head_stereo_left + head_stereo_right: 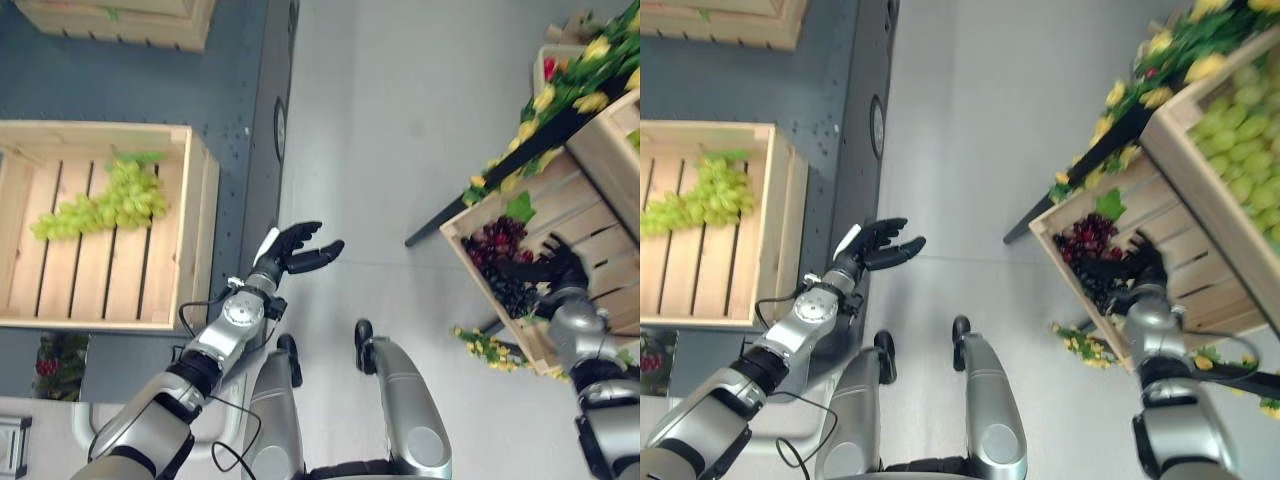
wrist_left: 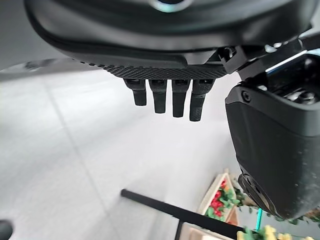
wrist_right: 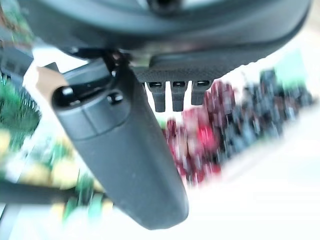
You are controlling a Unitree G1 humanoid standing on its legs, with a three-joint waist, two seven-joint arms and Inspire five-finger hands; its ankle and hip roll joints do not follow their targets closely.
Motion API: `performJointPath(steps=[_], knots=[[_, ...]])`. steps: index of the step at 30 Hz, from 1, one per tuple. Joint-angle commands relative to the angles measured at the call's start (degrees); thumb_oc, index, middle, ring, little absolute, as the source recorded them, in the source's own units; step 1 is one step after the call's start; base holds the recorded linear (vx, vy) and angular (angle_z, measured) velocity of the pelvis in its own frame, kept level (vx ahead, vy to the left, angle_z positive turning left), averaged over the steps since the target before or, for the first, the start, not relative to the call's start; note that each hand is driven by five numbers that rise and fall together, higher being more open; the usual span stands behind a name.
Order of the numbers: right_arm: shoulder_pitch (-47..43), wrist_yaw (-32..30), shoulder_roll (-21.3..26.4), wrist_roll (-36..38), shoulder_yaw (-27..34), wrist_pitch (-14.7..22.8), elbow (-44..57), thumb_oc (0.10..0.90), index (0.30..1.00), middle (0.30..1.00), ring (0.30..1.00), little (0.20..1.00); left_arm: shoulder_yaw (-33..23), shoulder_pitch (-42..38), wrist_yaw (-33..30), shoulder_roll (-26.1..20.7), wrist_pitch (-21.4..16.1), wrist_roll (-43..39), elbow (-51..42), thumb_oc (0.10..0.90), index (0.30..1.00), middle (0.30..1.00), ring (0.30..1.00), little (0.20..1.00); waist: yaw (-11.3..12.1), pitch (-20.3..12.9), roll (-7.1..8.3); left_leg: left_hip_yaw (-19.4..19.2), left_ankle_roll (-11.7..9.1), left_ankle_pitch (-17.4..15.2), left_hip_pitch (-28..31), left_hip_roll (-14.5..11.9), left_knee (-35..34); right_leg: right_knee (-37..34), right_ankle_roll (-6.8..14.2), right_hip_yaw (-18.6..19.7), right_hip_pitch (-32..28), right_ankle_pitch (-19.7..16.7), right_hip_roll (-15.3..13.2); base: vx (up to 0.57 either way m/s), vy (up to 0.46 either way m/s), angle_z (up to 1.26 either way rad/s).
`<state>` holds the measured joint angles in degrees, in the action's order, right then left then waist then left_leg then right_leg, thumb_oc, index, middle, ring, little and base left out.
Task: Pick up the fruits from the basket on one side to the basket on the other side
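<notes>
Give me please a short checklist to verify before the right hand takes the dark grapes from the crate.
1. Right hand over the dark grapes: ok, it hangs above the bunch in the tilted right crate.
2. Right hand open for the grasp: ok, the fingers stand straight in its wrist view, with the grapes past them.
3. Grapes already gripped: not ok, nothing is closed round them.
4. Left hand free: ok, open and holding nothing, over the floor.
5. Left crate has room: ok, green grapes lie at its far part, bare slats nearer.
6. Contact between hand and grapes: cannot tell.
</notes>
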<state>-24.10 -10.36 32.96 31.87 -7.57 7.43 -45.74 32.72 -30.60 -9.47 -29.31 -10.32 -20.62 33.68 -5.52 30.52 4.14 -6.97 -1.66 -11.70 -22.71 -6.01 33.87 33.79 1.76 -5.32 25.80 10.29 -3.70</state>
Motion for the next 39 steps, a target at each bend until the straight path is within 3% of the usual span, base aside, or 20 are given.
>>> performJointPath(steps=[1, 7, 18, 22, 26, 33, 39], knots=[[-0.8, 0.9, 2.3, -0.6, 0.4, 9.0, 5.5, 0.8, 0.9, 0.9, 0.9, 0.9, -2.7, -0.5, -3.7, 1.6, -7.9, 6.3, -6.5, 0.8, 0.9, 0.9, 0.9, 0.9, -0.1, -1.2, -0.87, -6.4, 4.3, -4.8, 4.7, 3.4, -2.4, -5.3, -0.6, -1.6, -5.1, -0.2, 1.1, 0.08, 0.037, -0.03], [4.7, 1.0, -3.2, -2.2, -2.1, 13.3, 12.7, 0.8, 0.9, 0.9, 0.9, 0.9, -4.1, 0.8, -5.0, -0.1, -11.7, 11.3, -9.4, 0.8, 0.9, 0.9, 0.9, 0.9, 0.3, -2.8, -2.04, -5.5, 3.9, -1.9, 8.2, 5.2, -9.6, -9.7, 0.1, -1.4, -8.0, -1.2, 0.1, 0.06, 0.035, 0.06], [9.6, -2.0, -10.3, 2.2, -2.3, 15.5, 10.8, 0.8, 0.9, 0.9, 0.9, 0.9, -7.5, 6.6, -4.9, -1.4, -17.0, 13.5, -11.6, 0.8, 0.9, 0.9, 0.9, 0.9, 2.8, -7.8, -4.53, -2.0, 3.0, 2.4, 14.8, 7.2, -21.3, -20.1, 1.2, -2.9, -16.1, -3.4, -1.3, 0.09, 0.005, 0.15], [13.4, -2.5, -13.3, 0.5, -3.3, 15.9, 11.6, 0.8, 0.9, 0.9, 0.9, 0.9, -10.1, 11.1, -3.4, -1.3, -21.9, 15.6, -13.3, 0.8, 0.9, 0.9, 0.9, 0.9, 3.8, -10.5, -5.45, 0.1, 2.5, 4.5, 18.4, 7.8, -27.3, -24.9, 1.6, -3.3, -20.2, -4.4, -1.3, 0.11, 0.004, 0.15], [15.1, -1.0, -14.1, -1.2, -4.3, 15.7, 11.8, 0.8, 0.9, 0.9, 0.9, 0.9, -12.6, 13.4, -9.6, -3.1, -24.6, 21.2, -14.3, 0.8, 0.9, 0.9, 0.9, 0.9, 4.6, -12.6, -5.92, 1.3, 2.2, 6.3, 20.6, 7.7, -31.6, -28.0, 1.9, -3.9, -22.5, -5.3, -1.4, 0.08, 0.001, 0.13], [17.1, 0.5, -13.9, -0.7, -4.7, 15.4, 11.5, 0.8, 0.9, 0.9, 0.9, 0.9, -20.2, 16.1, -23.5, -6.7, -20.8, 27.5, -12.6, 0.8, 0.9, 0.9, 0.9, 0.9, 6.1, -14.9, -6.6, 3.5, 1.8, 8.5, 21.9, 8.1, -35.5, -30.5, 2.2, -5.6, -24.3, -6.0, -1.8, 0.06, 0.014, 0.16], [17.9, 0.6, -13.6, -1.5, -5.3, 15.7, 12.3, 0.8, 0.9, 0.9, 0.9, 0.9, -24.0, 16.2, -28.7, -9.0, -15.4, 30.2, -9.7, 0.8, 0.9, 0.9, 0.9, 0.9, 6.7, -14.2, -7.08, 4.3, 1.8, 9.4, 21.3, 8.2, -36.6, -30.2, 2.2, -6.6, -23.8, -5.5, -2.3, 0.04, 0.056, 0.2]])
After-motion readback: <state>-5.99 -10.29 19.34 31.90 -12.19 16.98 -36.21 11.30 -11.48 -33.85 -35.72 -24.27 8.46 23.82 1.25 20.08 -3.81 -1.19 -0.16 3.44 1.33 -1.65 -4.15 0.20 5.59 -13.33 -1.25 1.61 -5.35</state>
